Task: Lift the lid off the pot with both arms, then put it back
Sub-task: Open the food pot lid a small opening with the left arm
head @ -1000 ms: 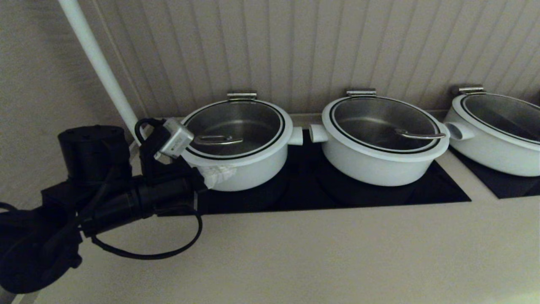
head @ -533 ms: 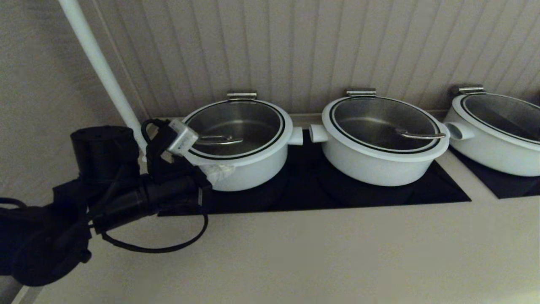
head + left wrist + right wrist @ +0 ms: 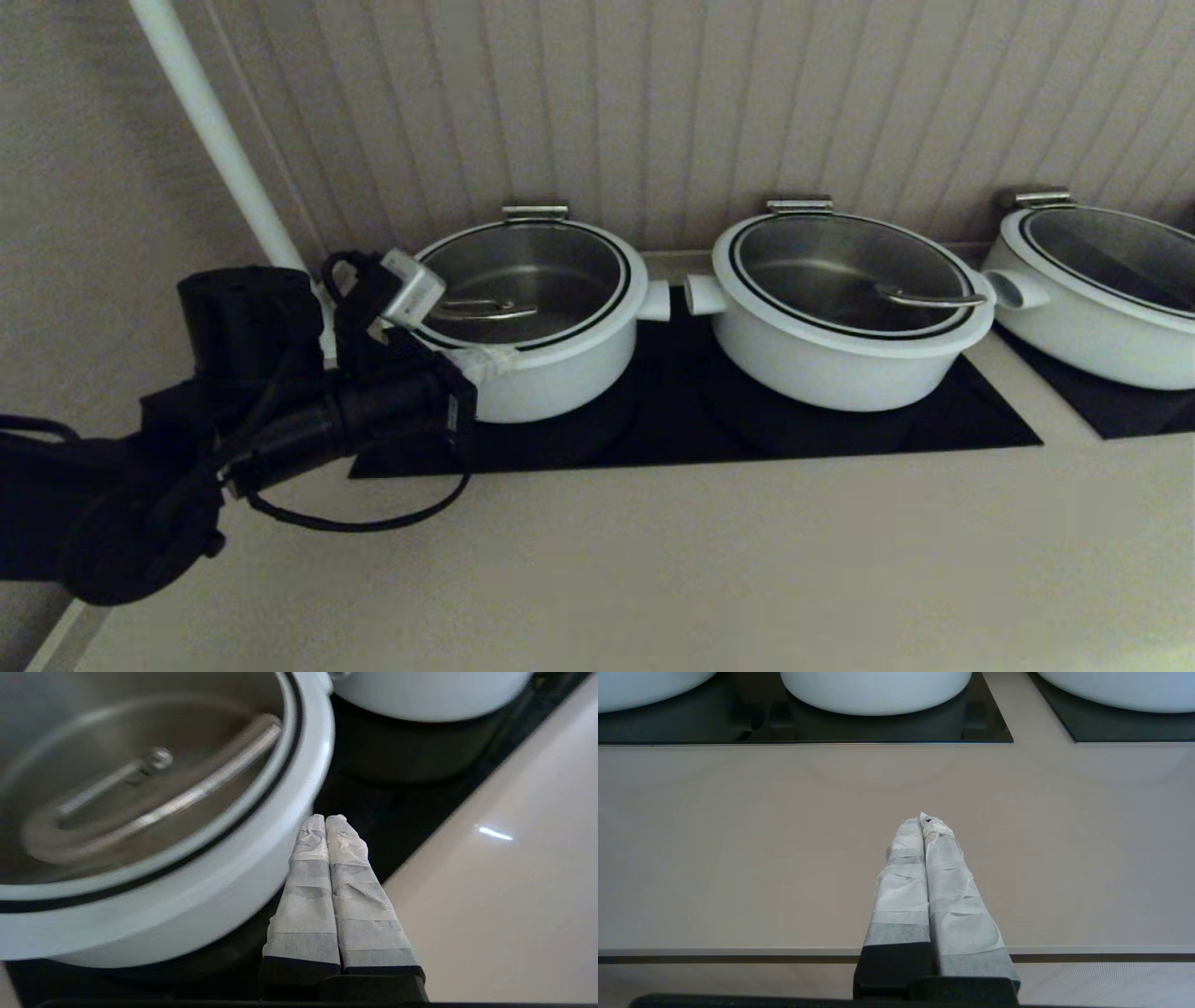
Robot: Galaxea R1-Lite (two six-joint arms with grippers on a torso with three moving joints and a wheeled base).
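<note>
The pot (image 3: 560, 373) stands at the left of the black cooktop, straight-sided and white. The glass lid (image 3: 560, 252) sits on it with its looped wire handle (image 3: 481, 308). My left gripper (image 3: 495, 359) is shut and empty, its taped fingertips against the pot's front left side just under the lid's white rim. In the left wrist view the gripper (image 3: 325, 819) lies beside the pot wall (image 3: 187, 905), below the lid (image 3: 140, 788). My right gripper (image 3: 923, 819) is shut and empty over the beige counter, out of the head view.
Two wider white pots (image 3: 840, 355) (image 3: 1092, 327) with lids stand to the right on black cooktops (image 3: 934, 425). A white pole (image 3: 215, 140) rises behind my left arm. The ribbed wall is close behind the pots. The beige counter (image 3: 700, 560) lies in front.
My left arm has moved toward the pot; its fingertips stayed at about the same height. Pots and lids have not moved.
</note>
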